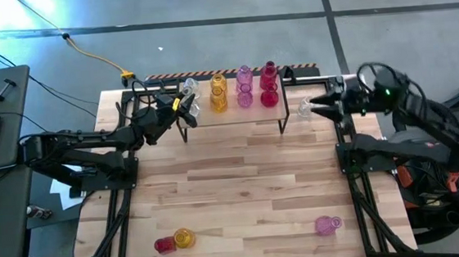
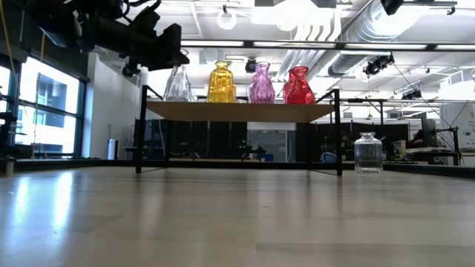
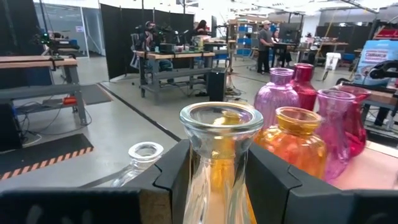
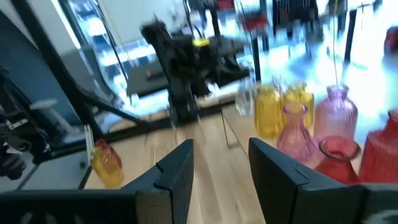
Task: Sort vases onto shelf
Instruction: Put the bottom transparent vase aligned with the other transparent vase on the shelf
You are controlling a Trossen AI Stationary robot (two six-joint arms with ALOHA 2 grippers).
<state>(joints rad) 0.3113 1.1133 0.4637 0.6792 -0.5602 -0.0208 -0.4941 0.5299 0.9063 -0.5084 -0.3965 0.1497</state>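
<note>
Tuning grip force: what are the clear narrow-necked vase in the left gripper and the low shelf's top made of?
Clear narrow-necked vase: looks like glass, glossy; the amber vase shows through it and its rim glints. Left gripper is shut on its neck. Low shelf's top: apparently light wood, matte; black legs look like metal.

The shelf (image 1: pixel 232 114) stands at the table's far edge, and its top is crowded: amber, pink and red vases (image 1: pixel 243 88) stand in separate columns from the middle toward the right, leaving gaps between the colours. The left gripper (image 1: pixel 180 104), closed around a clear vase (image 3: pixel 219 163), blocks the shelf's left end. Just right of the shelf, a clear jar (image 2: pixel 368 153) stands before the right gripper (image 1: pixel 313 105). The table's (image 1: pixel 243 193) wide middle lies open; three vases (image 1: pixel 175 241) rest along the near edge.
</note>
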